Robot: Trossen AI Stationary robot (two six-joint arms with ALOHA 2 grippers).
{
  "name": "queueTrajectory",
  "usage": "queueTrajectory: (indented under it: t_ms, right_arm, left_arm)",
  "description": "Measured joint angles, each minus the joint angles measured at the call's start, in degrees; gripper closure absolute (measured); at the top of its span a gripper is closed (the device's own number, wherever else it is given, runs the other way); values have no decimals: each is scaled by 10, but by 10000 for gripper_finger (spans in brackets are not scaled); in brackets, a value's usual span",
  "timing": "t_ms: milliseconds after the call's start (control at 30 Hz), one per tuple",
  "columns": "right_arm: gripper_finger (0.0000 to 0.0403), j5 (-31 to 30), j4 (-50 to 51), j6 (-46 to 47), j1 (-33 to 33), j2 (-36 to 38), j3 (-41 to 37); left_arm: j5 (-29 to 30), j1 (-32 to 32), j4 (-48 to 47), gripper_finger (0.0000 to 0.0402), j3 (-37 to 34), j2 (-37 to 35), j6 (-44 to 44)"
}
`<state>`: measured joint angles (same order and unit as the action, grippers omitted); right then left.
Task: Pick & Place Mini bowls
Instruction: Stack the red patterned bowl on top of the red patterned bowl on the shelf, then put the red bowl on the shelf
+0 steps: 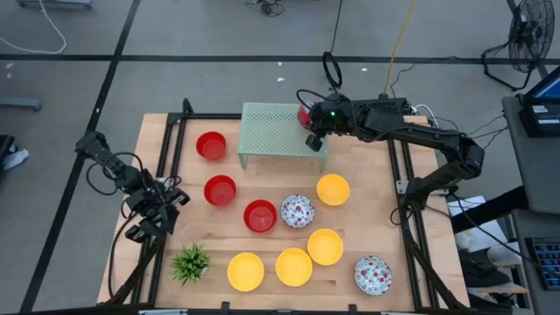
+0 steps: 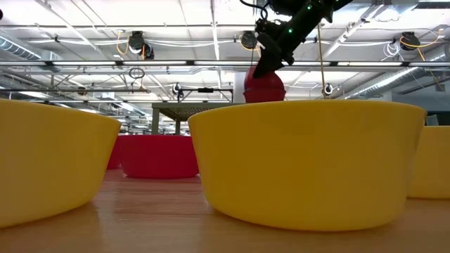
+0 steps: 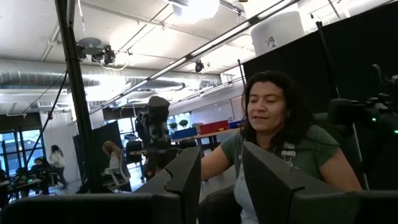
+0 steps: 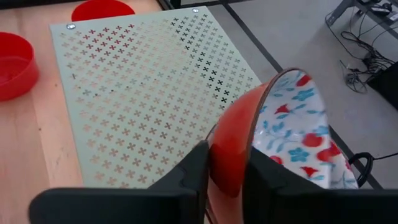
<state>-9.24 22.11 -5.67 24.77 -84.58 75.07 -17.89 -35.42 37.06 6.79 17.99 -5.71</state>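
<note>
The wooden table (image 1: 350, 223) carries a pale green perforated stand (image 1: 278, 127) at its far side, with bowls spread across the boards in front. The right arm reaches over the stand's right end; the right tool (image 1: 312, 140) is clamped on the rim of a floral bowl (image 4: 273, 140) — red outside, white with red and blue flowers inside — held tilted on edge above the stand. The left arm waits at the table's left edge, its left tool (image 1: 150, 223) with fingers slightly parted, empty. On the table lie three red bowls (image 1: 220, 190), four yellow bowls (image 1: 294, 267), two speckled white bowls (image 1: 297, 211) — and a small green plant (image 1: 191, 262).
</note>
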Motion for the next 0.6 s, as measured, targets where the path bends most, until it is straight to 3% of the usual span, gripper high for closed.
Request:
queueTrajectory:
  t_ms: [333,600]
  right_arm:
    - [269,0,-32,-6,0,1,0]
    - [265,4,-35,-16,-14,34,0]
  left_arm:
    - [0,0,0,279,0,0,0]
    - [0,0,0,279,0,0,0]
